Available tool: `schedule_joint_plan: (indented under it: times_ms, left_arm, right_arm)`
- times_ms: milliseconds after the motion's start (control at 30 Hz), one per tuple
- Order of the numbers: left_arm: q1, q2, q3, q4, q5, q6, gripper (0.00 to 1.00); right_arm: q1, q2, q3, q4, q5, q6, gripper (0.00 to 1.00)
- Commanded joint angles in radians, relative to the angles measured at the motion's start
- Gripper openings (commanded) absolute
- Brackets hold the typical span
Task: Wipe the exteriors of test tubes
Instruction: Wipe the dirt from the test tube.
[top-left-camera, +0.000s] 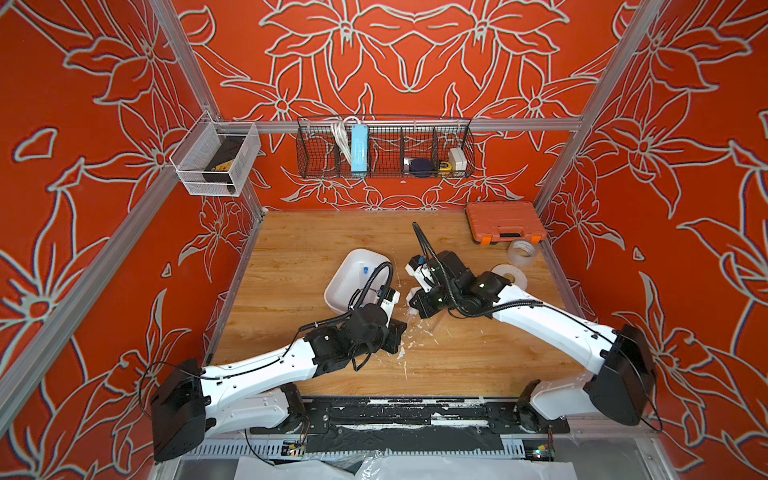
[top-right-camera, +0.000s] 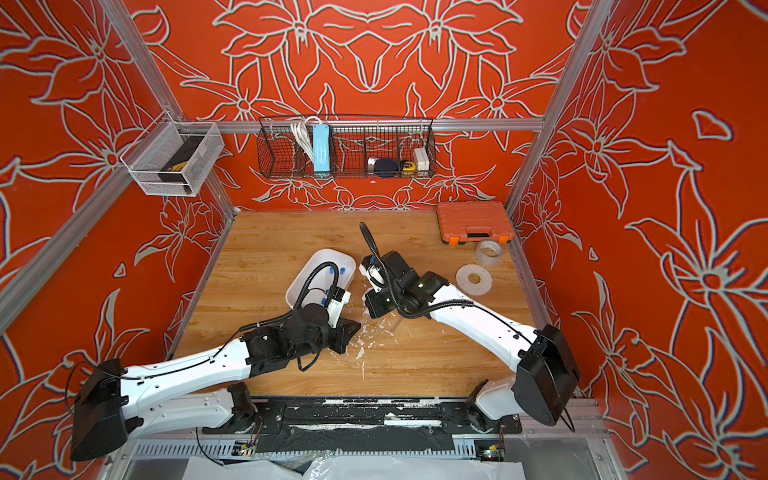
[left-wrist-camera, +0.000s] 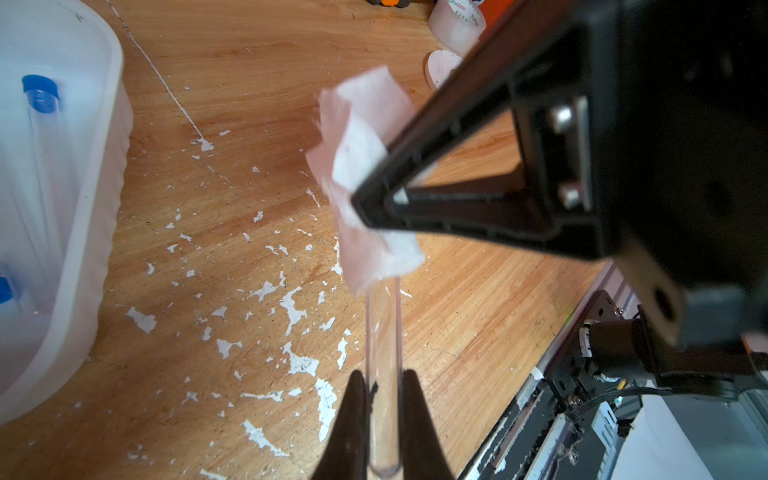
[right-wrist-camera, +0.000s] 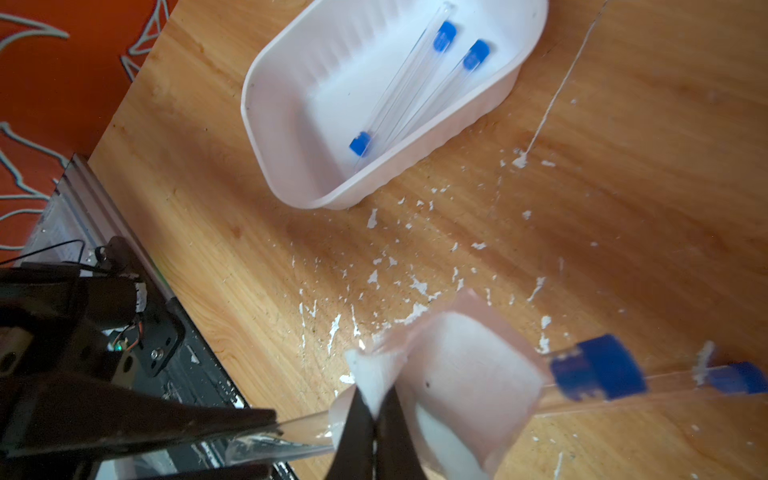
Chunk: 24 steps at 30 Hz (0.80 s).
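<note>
Though folded, tissue (left-wrist-camera: 361, 124) around clear tube (left-wrist-camera: 384, 332)

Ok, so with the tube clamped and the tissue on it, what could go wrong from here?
The left gripper pinches the held test tube only near its closed end, so the right gripper's pull on the tissue might drag the smooth tube loose. The tissue sits close to the blue cap; wiping into it could perhaps pop the cap off or slide the tissue off.
</note>
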Motion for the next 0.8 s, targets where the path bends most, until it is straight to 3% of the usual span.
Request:
schedule_joint_plan:
  times_ms: [0, 267, 767]
  left_arm:
    - [-0.006, 0.004, 0.011, 0.058, -0.041, 0.007, 0.09]
    - [-0.006, 0.012, 0.017, 0.043, -0.017, 0.014, 0.09]
    - [-0.006, -0.070, -0.015, -0.007, -0.051, -0.008, 0.09]
  right_arm:
    - [0.026, -0.047, -0.029, 0.003, 0.020, 0.047, 0.00]
    - [0.017, -0.041, -0.009, -0.029, 0.078, 0.006, 0.00]
    - [-0.153, -0.034, 0.063, -0.051, 0.000, -0.062, 0.00]
